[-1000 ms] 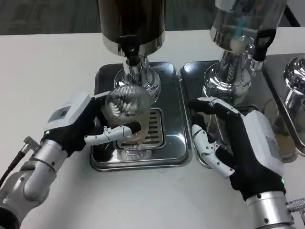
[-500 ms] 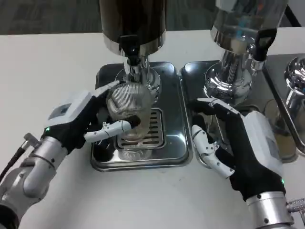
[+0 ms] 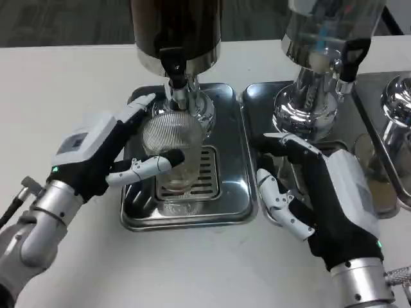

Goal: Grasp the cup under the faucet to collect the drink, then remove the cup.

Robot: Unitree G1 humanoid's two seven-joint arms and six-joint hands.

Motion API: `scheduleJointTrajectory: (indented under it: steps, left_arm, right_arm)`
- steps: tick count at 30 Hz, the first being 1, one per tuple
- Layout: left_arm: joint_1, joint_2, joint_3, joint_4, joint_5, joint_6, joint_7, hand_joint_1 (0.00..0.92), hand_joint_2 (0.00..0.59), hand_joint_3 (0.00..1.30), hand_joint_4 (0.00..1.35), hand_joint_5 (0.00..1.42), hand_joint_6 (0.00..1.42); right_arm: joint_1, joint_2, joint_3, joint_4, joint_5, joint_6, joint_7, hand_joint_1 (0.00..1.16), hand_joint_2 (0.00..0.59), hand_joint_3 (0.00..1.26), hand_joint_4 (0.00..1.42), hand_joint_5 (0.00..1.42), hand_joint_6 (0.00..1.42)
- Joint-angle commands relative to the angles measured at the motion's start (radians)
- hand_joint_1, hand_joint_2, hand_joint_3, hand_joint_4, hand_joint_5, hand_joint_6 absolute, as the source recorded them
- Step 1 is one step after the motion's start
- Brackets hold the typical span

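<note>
Our left hand [image 3: 96, 157] releases the ribbed cup [image 3: 172, 144] beneath the faucet [image 3: 176, 72]; filling and removal remain. Right hand [image 3: 321, 192] waits open.

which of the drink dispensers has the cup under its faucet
The dark dispenser on the left: the left hand is releasing the ribbed clear cup beneath its black faucet. The clear dispenser has none.

1. The left hand [image 3: 103, 160] had a white back plate, black palm and white-and-black fingers.
2. The right hand [image 3: 327, 199] looked the same.
3. Both forearms were silver; a small green light showed near each wrist.
</note>
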Motion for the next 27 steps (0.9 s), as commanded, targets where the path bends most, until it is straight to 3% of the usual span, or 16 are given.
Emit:
scheduleJointTrajectory:
  steps: [1,9,16,20,23,27]
  left_arm:
    - [0.045,0.037,0.037,-0.045,-0.037,-0.034,0.002,0.002,0.040,0.09,0.00,0.14,0.35]
    - [0.125,0.084,0.123,-0.118,-0.141,-0.092,-0.053,0.000,0.031,0.10,0.00,0.15,0.35]
    - [0.193,0.097,0.195,-0.175,-0.232,-0.130,-0.127,0.000,0.023,0.12,0.00,0.15,0.35]
    - [0.202,0.087,0.246,-0.155,-0.384,-0.161,-0.277,0.000,0.047,0.16,0.08,0.20,0.38]
    - [0.180,0.080,0.298,-0.156,-0.593,-0.141,-0.519,0.000,0.059,0.23,0.12,0.22,0.39]
    - [0.148,0.079,0.365,-0.183,-0.789,-0.064,-0.774,0.000,0.070,0.28,0.18,0.25,0.39]
  right_arm:
    - [0.000,-0.005,-0.004,-0.008,0.015,-0.002,0.008,0.34,0.461,0.43,0.38,0.34,0.32]
    - [-0.010,-0.007,-0.011,-0.012,0.039,-0.011,0.012,0.34,0.461,0.43,0.38,0.35,0.33]
    - [-0.028,-0.009,-0.019,-0.003,0.068,-0.016,0.018,0.34,0.461,0.43,0.38,0.35,0.33]
    - [-0.044,-0.010,-0.021,0.004,0.083,-0.015,0.025,0.34,0.461,0.43,0.38,0.36,0.34]
    - [-0.056,-0.012,-0.020,0.012,0.095,-0.012,0.035,0.34,0.461,0.43,0.39,0.37,0.34]
    - [-0.064,-0.011,-0.019,0.028,0.103,-0.013,0.036,0.34,0.461,0.43,0.39,0.37,0.34]
